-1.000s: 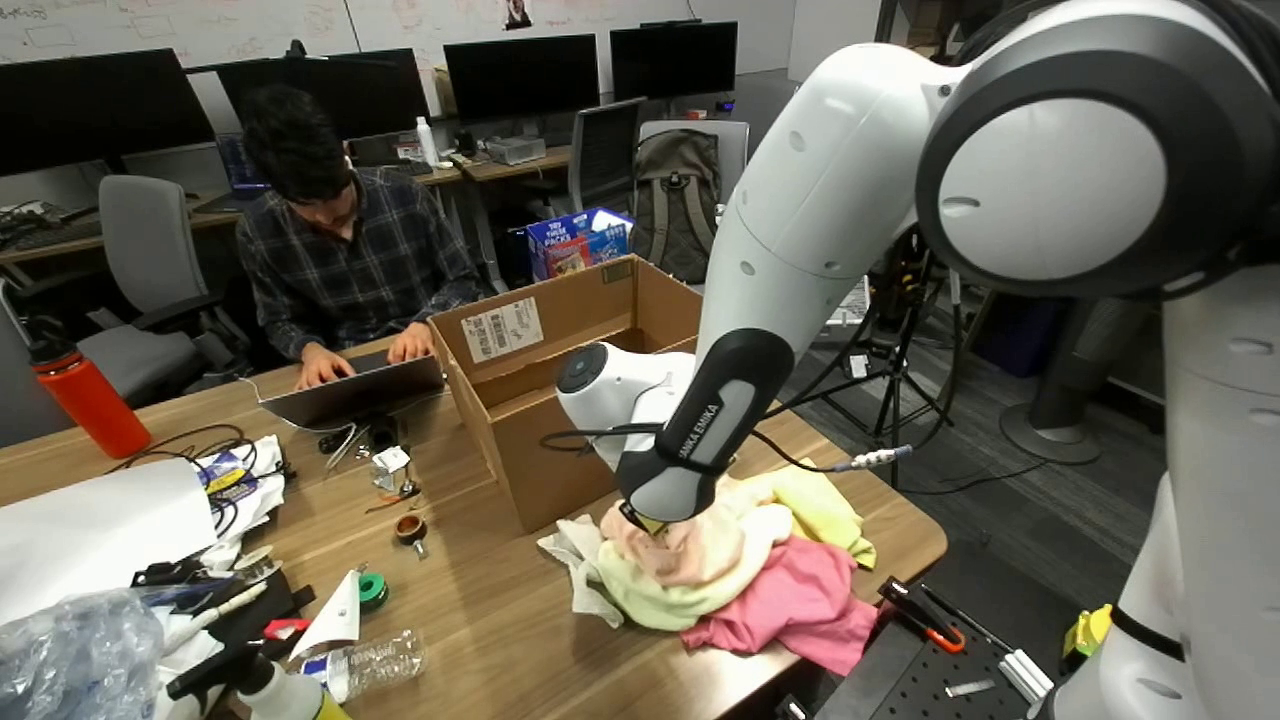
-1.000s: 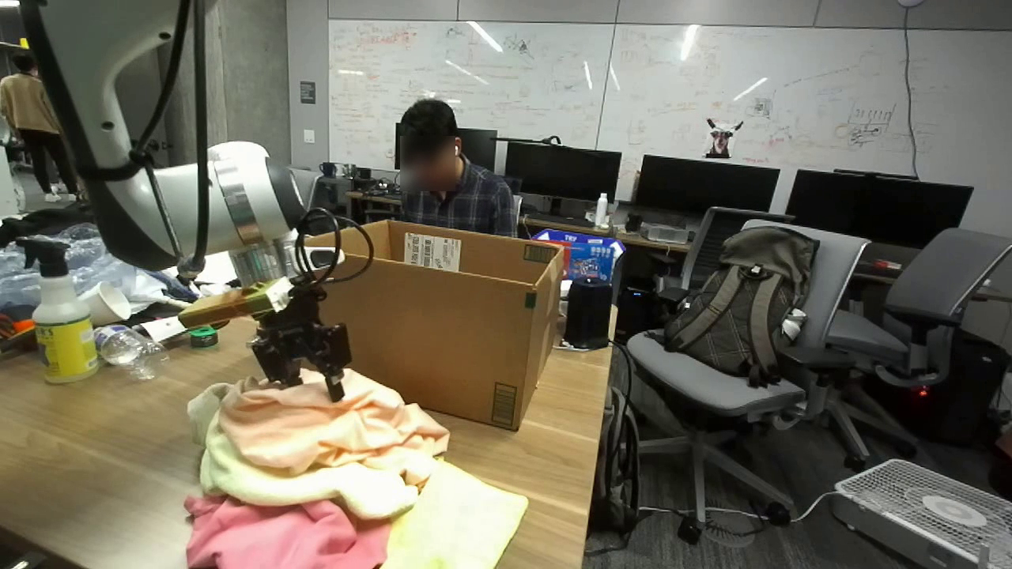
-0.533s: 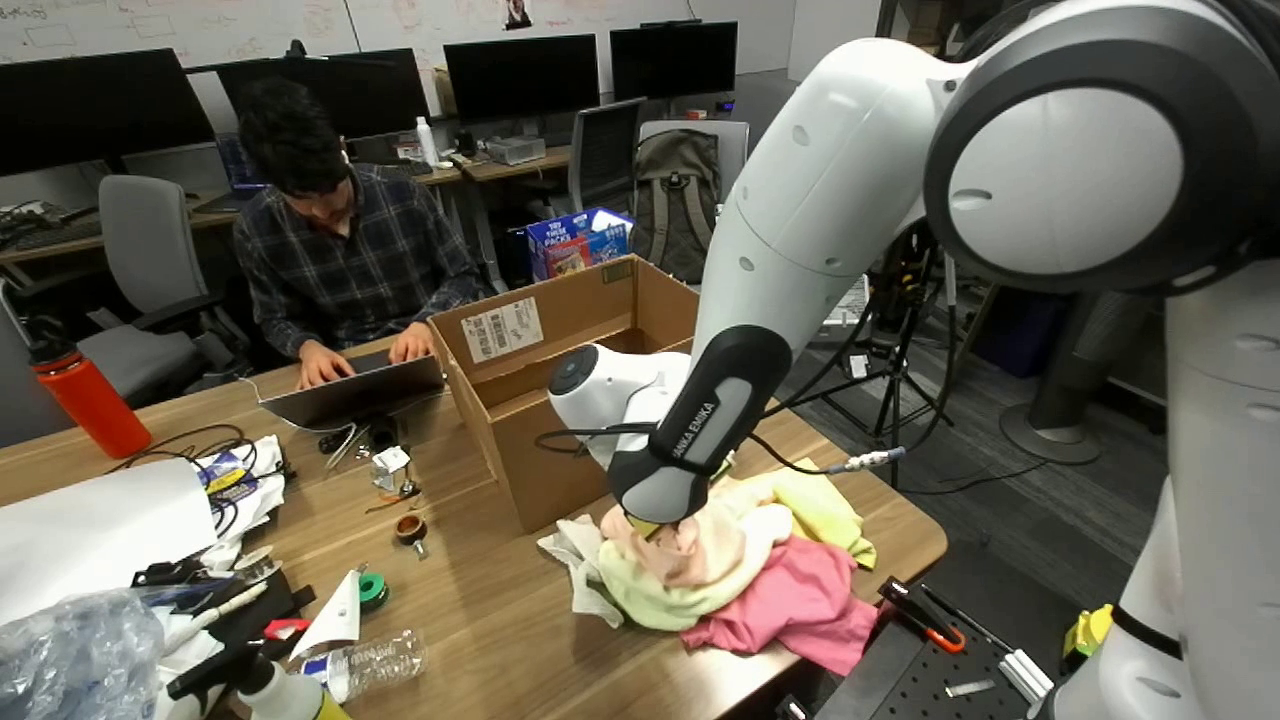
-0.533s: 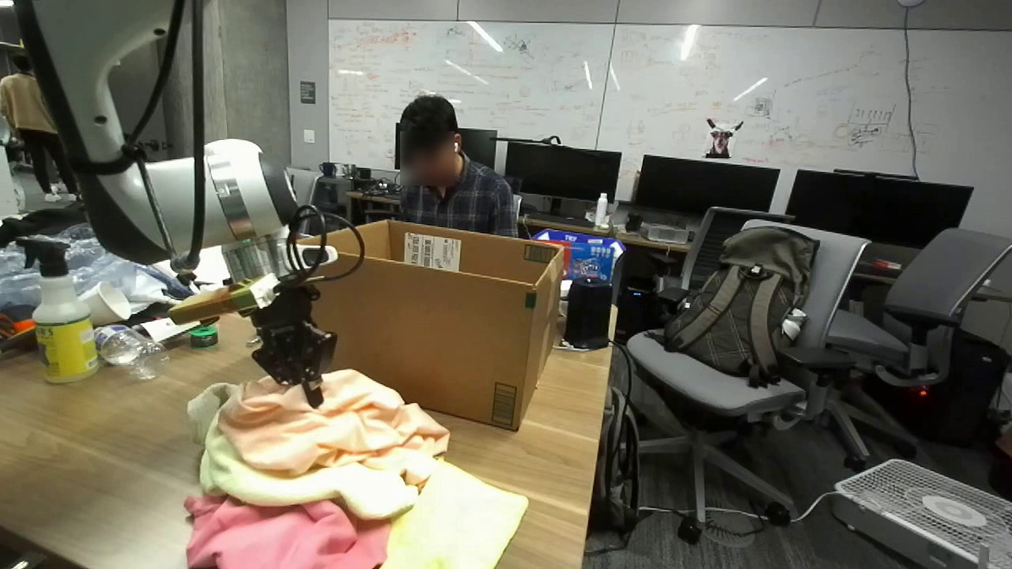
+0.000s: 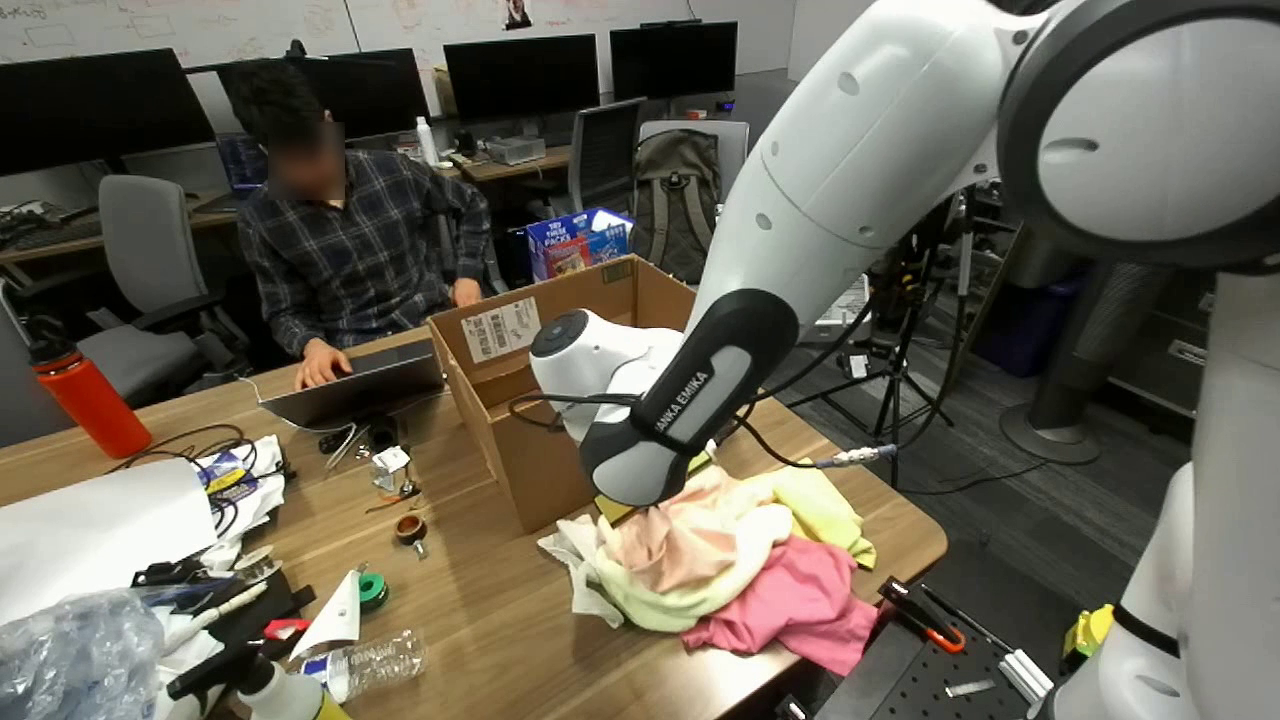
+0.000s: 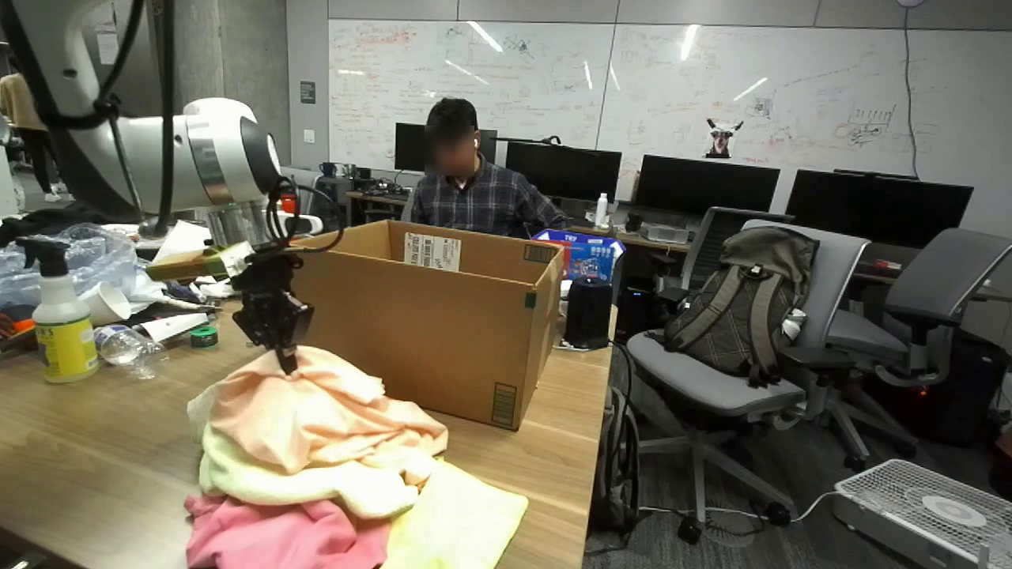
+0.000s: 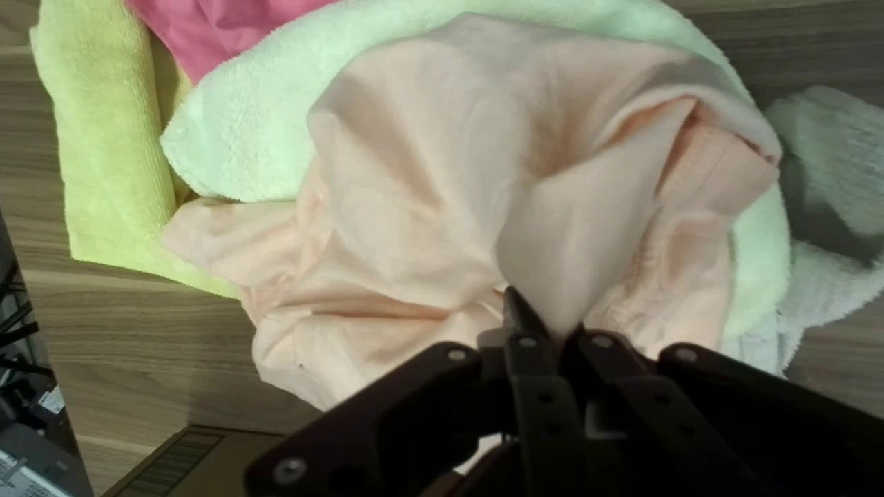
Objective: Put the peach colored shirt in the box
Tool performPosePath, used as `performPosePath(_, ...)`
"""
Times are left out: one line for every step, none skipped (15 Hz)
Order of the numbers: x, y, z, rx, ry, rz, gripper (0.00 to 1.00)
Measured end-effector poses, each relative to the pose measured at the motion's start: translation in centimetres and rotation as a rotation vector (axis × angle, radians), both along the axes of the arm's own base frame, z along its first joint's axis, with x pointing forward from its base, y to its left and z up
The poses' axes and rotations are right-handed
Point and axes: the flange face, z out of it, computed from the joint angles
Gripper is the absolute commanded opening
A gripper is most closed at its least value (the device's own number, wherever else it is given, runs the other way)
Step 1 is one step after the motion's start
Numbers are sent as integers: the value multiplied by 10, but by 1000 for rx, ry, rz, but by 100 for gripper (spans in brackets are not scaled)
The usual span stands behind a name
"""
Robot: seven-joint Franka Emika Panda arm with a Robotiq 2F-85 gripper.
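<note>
The peach colored shirt [image 6: 316, 419] lies crumpled on top of the pile of cloths, with one fold pulled up to a peak. At that peak my gripper [image 6: 289, 365] is shut on the fabric. In the wrist view the pinched fold of the shirt [image 7: 414, 172] runs up between the fingertips of the gripper [image 7: 545, 317]. The brown cardboard box [image 6: 427, 340] stands upright just behind the pile, open at the top; its corner also shows in the wrist view. In an exterior view the arm's wrist hides the gripper, beside the near wall of the box [image 5: 535, 470].
Beneath the shirt lie a pale cream-green cloth [image 6: 316, 484], a pink cloth [image 6: 277, 537] and a yellow cloth [image 6: 458, 518]. A person [image 5: 350, 240] sits at a laptop [image 5: 355, 395] beside the box. A spray bottle [image 6: 63, 332] and clutter occupy the table's left side.
My gripper has shut on the shirt and risen, shifting leftward in both exterior views. The shirt's fold is drawn up with it. The person has raised their head and moved one arm.
</note>
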Motion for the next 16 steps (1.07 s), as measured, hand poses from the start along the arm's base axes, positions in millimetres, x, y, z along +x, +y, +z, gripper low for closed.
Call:
performPosePath(1, 6, 12, 25, -17, -11, 2)
performPosePath(1, 13, 25, 50, -35, -20, 2)
performPosePath(2, 19, 40, 74, -57, -27, 2)
performPosePath(2, 26, 56, 99, -80, -33, 2)
performPosePath(2, 32, 71, 121, -104, -39, 2)
performPosePath(1, 38, 88, 140, -132, -45, 2)
performPosePath(1, 42, 102, 156, -157, -51, 2)
performPosePath(1, 46, 116, 168, -185, -58, 2)
performPosePath(1, 49, 129, 180, -211, -68, 2)
performPosePath(2, 53, 140, 192, -237, -80, 2)
performPosePath(3, 56, 150, 203, -259, -93, 2)
performPosePath(4, 60, 160, 215, -283, -108, 2)
performPosePath(6, 65, 170, 228, -305, -123, 2)
performPosePath(7, 70, 179, 241, -326, -136, 2)
performPosePath(8, 75, 187, 253, -346, -147, 2)
performPosePath(10, 80, 195, 265, -365, -158, 2)
